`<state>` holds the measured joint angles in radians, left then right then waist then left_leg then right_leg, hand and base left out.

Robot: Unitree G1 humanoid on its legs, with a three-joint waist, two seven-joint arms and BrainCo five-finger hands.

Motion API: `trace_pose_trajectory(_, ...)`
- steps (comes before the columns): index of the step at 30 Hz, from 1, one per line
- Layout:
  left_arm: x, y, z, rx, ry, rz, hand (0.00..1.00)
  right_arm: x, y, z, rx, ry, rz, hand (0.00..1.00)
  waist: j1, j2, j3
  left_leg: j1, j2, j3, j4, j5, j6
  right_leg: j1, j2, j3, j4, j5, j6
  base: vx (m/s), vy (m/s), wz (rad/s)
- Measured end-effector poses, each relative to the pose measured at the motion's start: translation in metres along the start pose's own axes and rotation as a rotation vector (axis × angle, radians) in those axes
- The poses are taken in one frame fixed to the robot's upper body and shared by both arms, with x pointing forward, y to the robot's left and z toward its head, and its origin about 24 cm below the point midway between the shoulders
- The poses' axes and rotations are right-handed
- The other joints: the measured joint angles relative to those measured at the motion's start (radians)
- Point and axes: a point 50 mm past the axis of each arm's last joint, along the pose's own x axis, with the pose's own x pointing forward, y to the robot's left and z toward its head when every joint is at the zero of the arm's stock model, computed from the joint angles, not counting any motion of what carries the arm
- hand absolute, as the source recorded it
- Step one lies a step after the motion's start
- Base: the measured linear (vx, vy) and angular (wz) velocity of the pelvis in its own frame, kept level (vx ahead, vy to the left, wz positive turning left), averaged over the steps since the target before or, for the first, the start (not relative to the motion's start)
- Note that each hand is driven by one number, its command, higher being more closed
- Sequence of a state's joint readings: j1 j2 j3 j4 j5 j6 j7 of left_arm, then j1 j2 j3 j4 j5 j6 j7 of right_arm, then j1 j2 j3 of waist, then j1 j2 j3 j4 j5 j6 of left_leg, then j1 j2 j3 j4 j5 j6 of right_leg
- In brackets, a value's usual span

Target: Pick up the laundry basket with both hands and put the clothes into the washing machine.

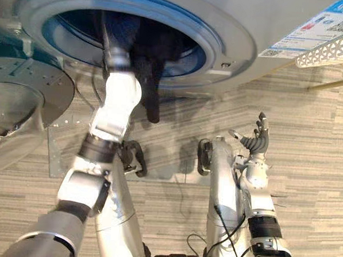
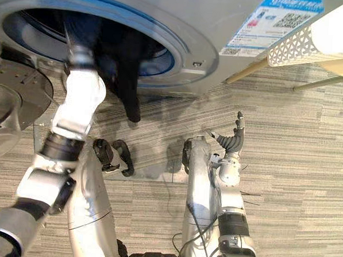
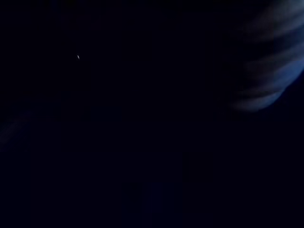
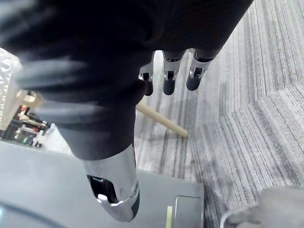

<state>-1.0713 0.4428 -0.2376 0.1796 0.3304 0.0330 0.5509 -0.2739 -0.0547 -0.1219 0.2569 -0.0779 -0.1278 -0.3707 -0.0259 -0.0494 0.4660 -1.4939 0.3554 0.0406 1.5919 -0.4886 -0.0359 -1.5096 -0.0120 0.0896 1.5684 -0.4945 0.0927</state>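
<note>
The washing machine (image 1: 234, 28) stands ahead with its round opening (image 1: 181, 54) uncovered. My left arm (image 1: 118, 100) reaches up into the drum, and the hand is hidden in the dark inside. A black garment (image 1: 151, 98) hangs out over the lower rim of the opening, right beside that arm. My right hand (image 1: 256, 140) is held up over the floor to the right of the machine, open with straight fingers (image 4: 167, 78) and holding nothing. A white perforated laundry basket (image 2: 306, 36) sits at the upper right.
The machine's round door (image 1: 29, 92) is swung open on the left. Pale wooden legs (image 2: 246, 71) run under the basket at the right. Grey striped carpet (image 1: 307, 170) covers the floor in front of the machine.
</note>
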Motion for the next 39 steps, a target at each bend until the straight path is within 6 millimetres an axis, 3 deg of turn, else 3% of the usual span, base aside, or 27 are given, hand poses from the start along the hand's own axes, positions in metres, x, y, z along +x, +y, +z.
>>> trace_pose_trajectory(3, 0.033, -0.002, 0.024, 0.292, -0.203, -0.017, 1.0, -0.001, 0.003, 0.003, 0.02, -0.029, 0.011, 0.0, -0.011, -0.01, -0.003, -0.021, 0.013, -0.002, 0.013, 0.0, 0.007, -0.02, 0.013, -0.002, -0.001, 0.004, -0.001, 0.03, 0.017, -0.15)
trace_pose_trajectory(6, 0.053, 0.0, 0.044, 0.441, -0.328, 0.012, 1.0, -0.001, 0.006, 0.005, 0.028, -0.052, 0.024, 0.0, -0.028, -0.011, -0.003, -0.046, 0.015, -0.001, 0.018, -0.005, 0.013, -0.041, 0.015, 0.0, -0.005, 0.008, 0.005, 0.05, 0.038, -0.1)
trace_pose_trajectory(9, 0.073, 0.004, 0.053, 0.536, -0.356, 0.048, 1.0, -0.002, 0.003, -0.019, -0.041, 0.039, 0.044, 0.0, -0.041, -0.011, -0.003, -0.062, 0.029, 0.012, 0.023, -0.015, 0.024, -0.062, 0.015, -0.002, -0.017, 0.018, 0.014, 0.04, 0.044, -0.18)
trace_pose_trajectory(10, 0.08, 0.007, 0.051, 0.563, -0.333, 0.061, 0.0, -0.004, 0.001, -0.028, -0.063, 0.078, 0.048, 0.0, -0.043, -0.011, -0.003, -0.066, 0.03, 0.017, 0.023, -0.019, 0.025, -0.07, 0.015, -0.001, -0.021, 0.022, 0.018, 0.05, 0.054, -0.19)
trace_pose_trajectory(16, 0.098, 0.018, 0.051, 0.625, -0.282, 0.095, 0.0, -0.006, 0.004, -0.031, -0.078, 0.084, 0.074, 0.0, -0.049, -0.011, -0.003, -0.113, 0.047, 0.019, 0.023, -0.021, 0.027, -0.117, 0.029, -0.001, -0.044, 0.045, 0.02, 0.02, 0.028, -0.15)
trace_pose_trajectory(20, 0.098, 0.015, 0.027, 0.668, -0.165, 0.01, 0.0, -0.006, 0.005, -0.032, -0.079, 0.084, 0.079, 0.0, -0.046, -0.011, -0.003, -0.127, 0.046, 0.014, 0.024, -0.021, 0.027, -0.127, 0.027, -0.007, -0.044, 0.046, 0.02, 0.02, 0.009, 0.0)
trace_pose_trajectory(23, 0.097, 0.016, 0.016, 0.603, -0.068, -0.023, 0.0, -0.006, 0.005, -0.032, -0.078, 0.087, 0.085, 0.0, -0.046, -0.011, -0.003, -0.134, 0.043, 0.005, 0.031, -0.023, 0.029, -0.127, 0.024, -0.012, -0.035, 0.046, 0.02, 0.03, 0.011, 0.04)
trace_pose_trajectory(28, 0.072, 0.003, -0.028, 0.302, 0.207, -0.177, 0.0, -0.005, 0.002, -0.032, -0.092, 0.105, 0.1, 0.0, -0.045, -0.01, -0.004, -0.135, 0.024, -0.004, 0.033, -0.019, 0.026, -0.125, 0.009, -0.017, -0.021, 0.044, 0.017, 0.01, 0.01, 0.1)
trace_pose_trajectory(35, 0.057, 0.006, -0.036, -0.019, 0.281, -0.166, 0.0, -0.003, -0.004, -0.03, -0.07, 0.138, 0.074, 0.0, -0.039, -0.01, -0.004, -0.127, 0.005, -0.014, 0.016, -0.001, 0.015, -0.115, -0.012, -0.028, -0.011, 0.03, -0.007, 0.02, -0.005, 0.14)
trace_pose_trajectory(39, 0.02, 0.003, -0.053, -0.1, 0.309, -0.194, 0.0, 0.001, -0.009, -0.02, -0.053, 0.108, 0.06, 0.0, -0.023, -0.01, -0.004, -0.076, -0.009, -0.019, -0.024, 0.015, -0.007, -0.068, -0.025, -0.045, -0.025, 0.018, -0.028, 0.02, -0.022, 0.15)
